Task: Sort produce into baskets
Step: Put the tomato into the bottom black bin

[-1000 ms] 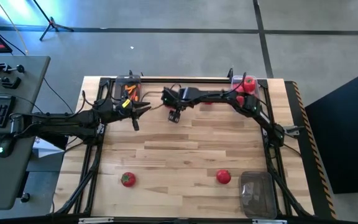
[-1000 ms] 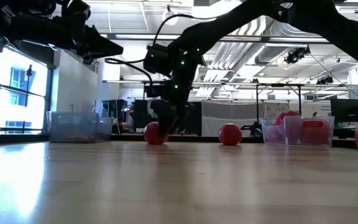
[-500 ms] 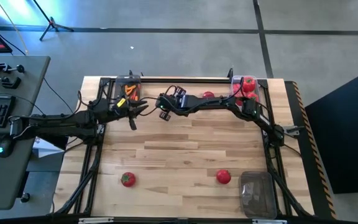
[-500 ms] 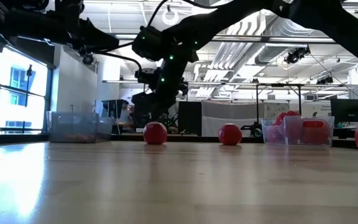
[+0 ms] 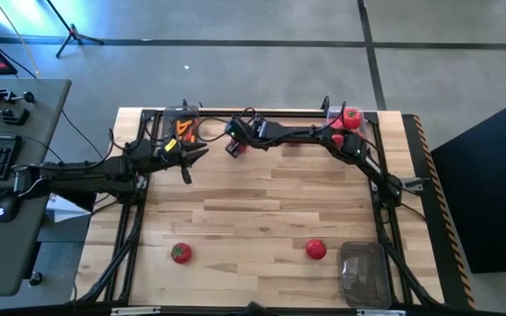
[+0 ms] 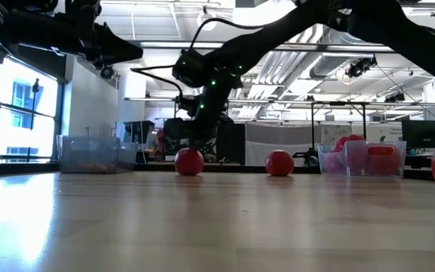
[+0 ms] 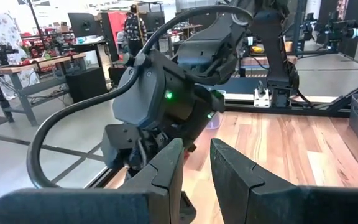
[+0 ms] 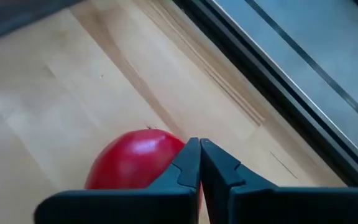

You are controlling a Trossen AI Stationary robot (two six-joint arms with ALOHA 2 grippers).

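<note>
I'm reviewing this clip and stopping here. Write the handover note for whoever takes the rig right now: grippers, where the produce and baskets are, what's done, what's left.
Right gripper: shut on nothing, fingertips together just over a red tomato near the table's far edge; it needs a fresh grasp.
Left gripper: fingers slightly apart, empty, hovering by the far-left basket.
Baskets: the far-left basket holds orange pieces, the far-right basket holds red produce, the near-right basket looks empty.
Left to sort: the tomato under the right gripper, another by the far edge, and two near the front, one toward the left and one toward the right.
</note>
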